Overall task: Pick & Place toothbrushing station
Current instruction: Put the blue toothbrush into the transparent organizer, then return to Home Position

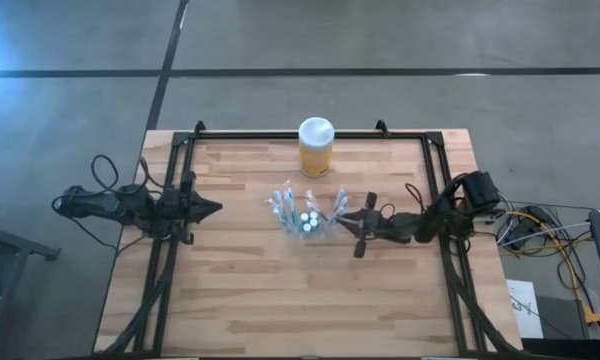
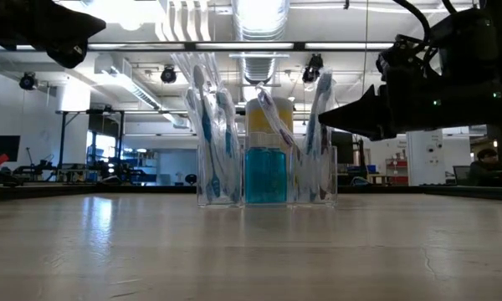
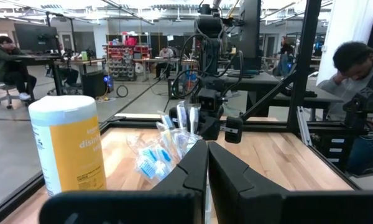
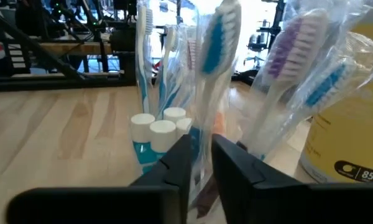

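Note:
The toothbrushing station (image 1: 305, 220) is a low see-through holder. It stands on its base at the middle of the table, with wrapped toothbrushes upright in it and small blue bottles with white caps (image 4: 161, 127). My right gripper (image 1: 340, 222) is at the station's right side, above the holder's rim in the low view (image 2: 325, 121). Its fingers are nearly together around a wrapped toothbrush. My left gripper (image 1: 218, 209) is shut and empty, well left of the station. A yellow jar with a white lid (image 1: 316, 147) stands behind the station. My right gripper pinches a wrapped toothbrush (image 4: 202, 144) on the station's right side between its two fingers, high on the brush's wrapped shaft. The fingers come level from the table's right. The brush stands upright in the holder, and the station (image 2: 266, 176) rests on the table.
The yellow jar (image 3: 68, 146) stands near the table's far edge. A dark frame (image 1: 435, 180) runs along the table's far, left and right sides. Bare wood lies in front of the station. People sit in the room beyond the table.

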Motion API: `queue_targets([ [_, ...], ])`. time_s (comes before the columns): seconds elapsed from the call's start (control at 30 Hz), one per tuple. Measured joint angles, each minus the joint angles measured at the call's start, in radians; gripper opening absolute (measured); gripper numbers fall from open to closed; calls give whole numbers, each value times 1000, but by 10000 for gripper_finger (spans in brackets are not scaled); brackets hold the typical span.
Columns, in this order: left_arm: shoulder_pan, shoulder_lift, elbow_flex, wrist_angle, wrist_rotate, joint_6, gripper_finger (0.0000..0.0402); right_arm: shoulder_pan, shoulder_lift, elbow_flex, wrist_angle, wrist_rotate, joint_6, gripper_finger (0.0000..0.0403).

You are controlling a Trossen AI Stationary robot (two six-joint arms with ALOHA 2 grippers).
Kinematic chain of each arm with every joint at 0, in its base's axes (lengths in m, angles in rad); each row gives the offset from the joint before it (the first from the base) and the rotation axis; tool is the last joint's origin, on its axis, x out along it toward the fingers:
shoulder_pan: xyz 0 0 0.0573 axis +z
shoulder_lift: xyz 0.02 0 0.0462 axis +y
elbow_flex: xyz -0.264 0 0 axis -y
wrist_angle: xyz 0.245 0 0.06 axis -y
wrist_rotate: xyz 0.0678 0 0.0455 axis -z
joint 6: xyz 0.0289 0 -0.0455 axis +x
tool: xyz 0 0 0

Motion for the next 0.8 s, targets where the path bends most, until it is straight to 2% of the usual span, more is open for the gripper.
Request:
queue_targets([
  [0.23, 0, 0, 0, 0, 0, -11, 19, 0, -53, -18, 1, 0, 8, 118],
  [0.37, 0, 0, 0, 0, 0, -5, 19, 3, -133, -43, 0, -1, 6, 140],
  [0.47, 0, 0, 0, -11, 3, 11, 19, 2, -218, -81, -1, -44, -6, 148],
  [0.67, 0, -11, 0, -73, -29, -13, 10, -1, -455, -212, -44, -79, -9, 133],
  [0.8, 0, -36, 0, -77, -43, -10, 5, -10, -635, -211, -253, -105, 12, 83],
])
